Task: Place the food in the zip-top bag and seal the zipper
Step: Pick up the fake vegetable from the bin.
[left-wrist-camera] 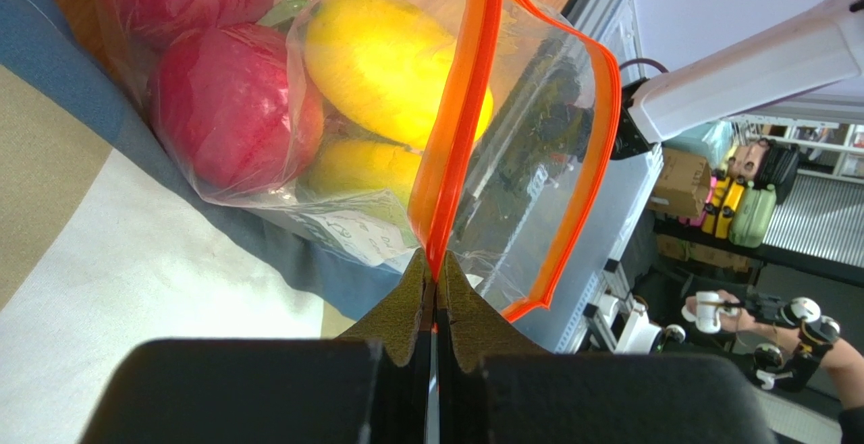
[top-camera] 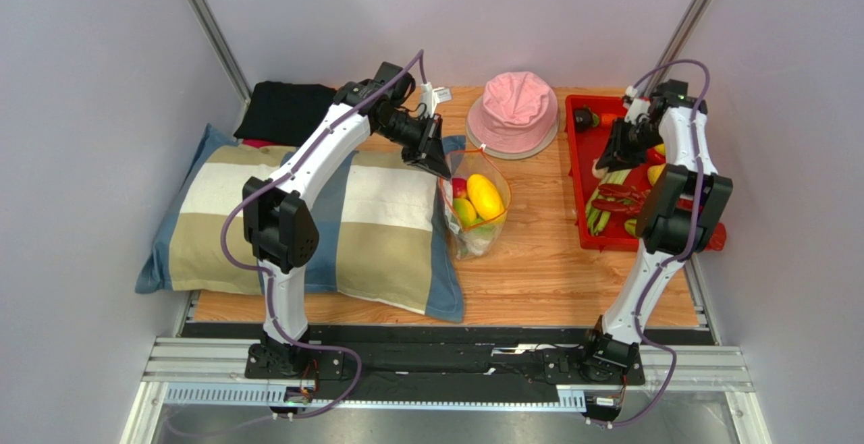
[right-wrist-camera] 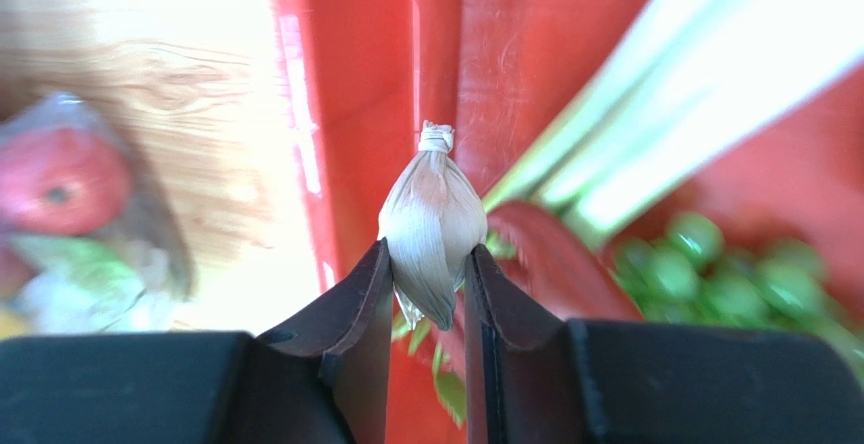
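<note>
Left gripper [left-wrist-camera: 434, 267]: jaws closed on the zipper [left-wrist-camera: 461, 130] of the zip-top bag [top-camera: 473, 240], which lies on the surface [top-camera: 568, 262] beside the pillow [top-camera: 375, 221] (red and yellow food [top-camera: 485, 198] inside). Right gripper [right-wrist-camera: 428, 297]: jaws clamp a white garlic bulb [right-wrist-camera: 431, 216] over the red tray [right-wrist-camera: 365, 80].

Pretty bare setup: a light wooden table [top-camera: 548, 272] boxed in by plain pale-grey walls [top-camera: 456, 9] behind it and on both sides. Silver metal posts [top-camera: 208, 24] rise at its back corners, and an aluminium rail [top-camera: 446, 368] runs along its near edge. The light is bright and even.
</note>
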You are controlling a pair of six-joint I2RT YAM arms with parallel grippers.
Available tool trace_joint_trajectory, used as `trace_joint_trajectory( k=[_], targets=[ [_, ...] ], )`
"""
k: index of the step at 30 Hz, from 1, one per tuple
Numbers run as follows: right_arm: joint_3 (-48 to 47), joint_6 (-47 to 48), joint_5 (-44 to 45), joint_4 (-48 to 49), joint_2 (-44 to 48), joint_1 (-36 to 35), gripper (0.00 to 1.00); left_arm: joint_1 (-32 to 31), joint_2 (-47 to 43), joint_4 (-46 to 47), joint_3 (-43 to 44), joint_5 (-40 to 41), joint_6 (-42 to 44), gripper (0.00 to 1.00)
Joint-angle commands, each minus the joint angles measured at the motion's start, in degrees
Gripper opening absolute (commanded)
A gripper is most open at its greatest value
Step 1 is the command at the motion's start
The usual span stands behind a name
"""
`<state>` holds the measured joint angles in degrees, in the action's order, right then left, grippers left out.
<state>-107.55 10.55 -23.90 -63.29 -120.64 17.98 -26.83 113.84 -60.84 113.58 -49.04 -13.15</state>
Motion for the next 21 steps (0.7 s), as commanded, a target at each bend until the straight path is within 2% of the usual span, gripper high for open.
trace_joint_trajectory(
  k=[1, 6, 9, 15, 16, 21],
  targets=[
    [-5.1, 2.4, -4.3, -3.1, 9.8, 0.3, 0.16, 0.4, -2.9, 1.4, -0.5, -1.1, 1.0, 0.00],
    [-5.8, 2.8, -13.6, -4.7, 16.7, -1.6, 0.18, 0.4, -3.4, 2.0, -0.6, -0.8, 0.2, 0.00],
    [-3.6, 1.5, -18.7, -3.2, 22.7, -6.3, 0.19, 0.3, -3.5, 2.0, -0.7, -0.6, 0.1, 0.00],
    [2.6, 1.0, -18.3, 4.0, 33.1, -24.4, 0.22, 0.3, -3.3, 2.3, -1.3, -1.1, -0.9, 0.00],
    [4.3, 1.7, -17.7, 4.7, 33.9, -28.9, 0.24, 0.3, -3.3, 2.3, -1.3, -1.2, -0.7, 0.00],
    [9.2, 4.5, -12.2, 7.8, 34.5, -39.6, 0.25, 0.3, -3.7, 2.3, -1.3, -1.7, -0.6, 0.00]
  ],
)
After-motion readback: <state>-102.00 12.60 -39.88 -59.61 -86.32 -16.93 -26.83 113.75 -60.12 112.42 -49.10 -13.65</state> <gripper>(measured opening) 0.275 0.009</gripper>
